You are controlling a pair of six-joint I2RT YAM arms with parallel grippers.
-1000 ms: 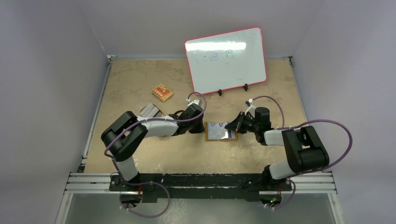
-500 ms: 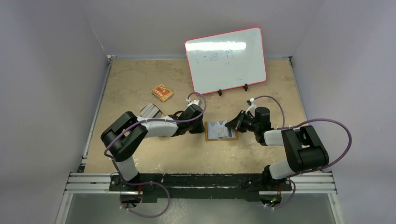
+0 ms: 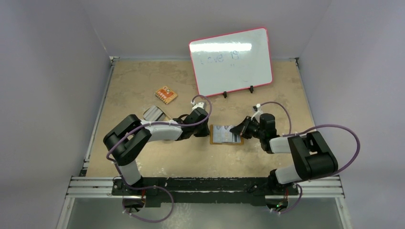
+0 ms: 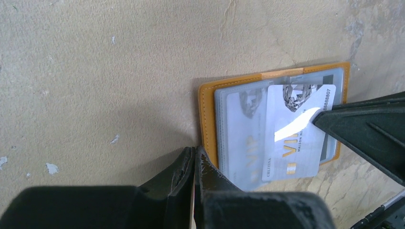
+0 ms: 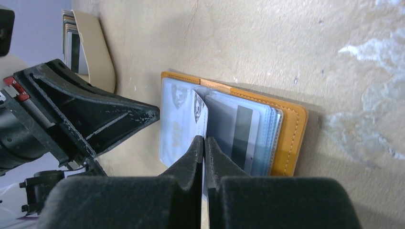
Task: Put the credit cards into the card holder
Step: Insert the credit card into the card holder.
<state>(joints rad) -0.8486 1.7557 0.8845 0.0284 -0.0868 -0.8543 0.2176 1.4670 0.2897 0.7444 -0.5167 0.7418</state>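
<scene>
Credit card (image 4: 291, 148) is pinched by right gripper (image 5: 204, 139); left gripper (image 4: 193, 151), fingers together, touches card holder (image 4: 206, 119).

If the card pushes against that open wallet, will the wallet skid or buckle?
Probably skids: the wallet is thin, lies flat on the table, and only the left fingers sit at its edge as a stop. Its clear sleeves fan up loosely, so they would likely flex. The card looks flat and stiff.
</scene>
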